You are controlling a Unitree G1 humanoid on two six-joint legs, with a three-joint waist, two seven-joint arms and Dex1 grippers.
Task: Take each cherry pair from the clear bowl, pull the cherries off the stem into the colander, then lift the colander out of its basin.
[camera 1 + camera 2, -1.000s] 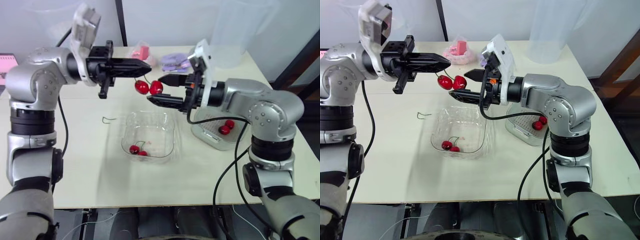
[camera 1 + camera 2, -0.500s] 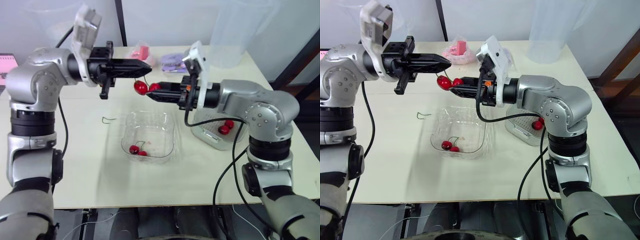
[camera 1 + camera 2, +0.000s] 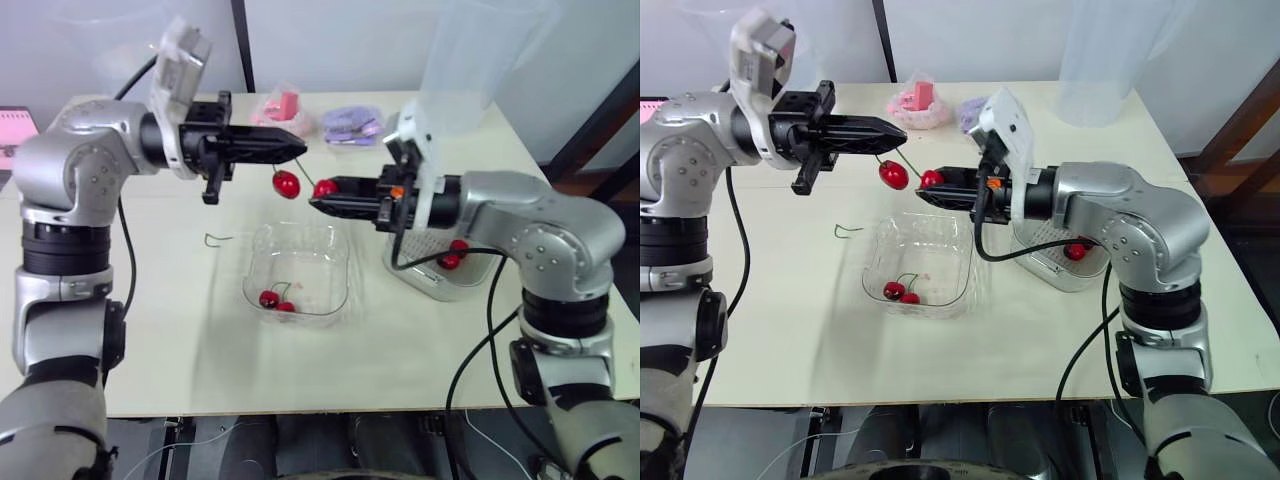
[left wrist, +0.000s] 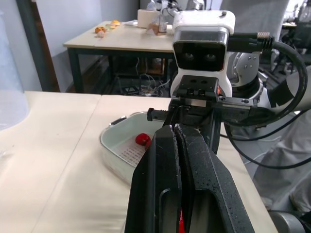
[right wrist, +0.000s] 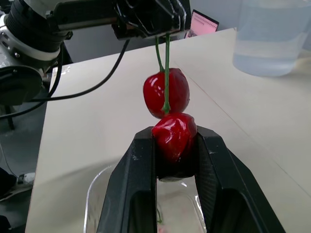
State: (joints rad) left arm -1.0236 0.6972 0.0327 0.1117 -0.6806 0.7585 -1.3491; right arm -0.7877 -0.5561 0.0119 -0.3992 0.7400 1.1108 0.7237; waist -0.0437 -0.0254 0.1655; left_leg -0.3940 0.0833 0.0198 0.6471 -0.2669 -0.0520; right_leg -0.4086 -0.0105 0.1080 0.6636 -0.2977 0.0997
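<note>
Left eye view: the left pincer is pinching together on the green stem of a red cherry pair, above the clear plastic bowl on the beige desk. The right pincer is clamping that pair's right cherry. A second cherry pair is lying in the bowl. Right of it, the white perforated colander is holding loose cherries.

Left wrist view: the fingers are pressing together.

Right wrist view: the fingers are gripping one cherry, and the other cherry is hanging behind it.

Both arms raised, forearms level, pointing toward each other. Left gripper fingers pressed together, pinching stem. Right gripper slightly lower, clamped on cherry.
</note>
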